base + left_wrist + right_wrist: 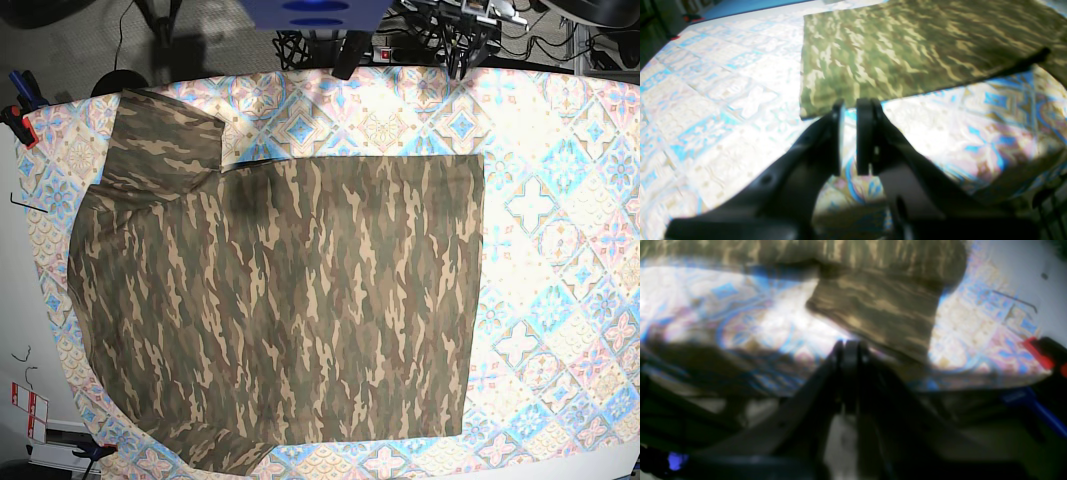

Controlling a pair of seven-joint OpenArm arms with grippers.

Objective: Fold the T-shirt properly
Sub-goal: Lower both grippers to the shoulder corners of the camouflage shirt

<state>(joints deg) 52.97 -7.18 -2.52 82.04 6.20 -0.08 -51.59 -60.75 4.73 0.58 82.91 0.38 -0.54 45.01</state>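
The camouflage T-shirt (300, 300) lies spread flat on the pastel diamond-patterned tablecloth (560, 250), with one sleeve (165, 140) at the upper left of the base view. In the left wrist view my left gripper (848, 103) hovers just short of the T-shirt (900, 50), near its hem corner. Its fingers stand a narrow gap apart and hold nothing. The right wrist view is blurred. There my right gripper (849, 343) is shut and empty, its tips just before the edge of the sleeve (887, 313).
Dark arm bases and cables (460, 40) crowd the table's far edge. A red clamp (1037, 353) and a blue handle (1040, 410) sit at the table corner beside the sleeve. A bare white strip of table (20, 300) runs along the left side.
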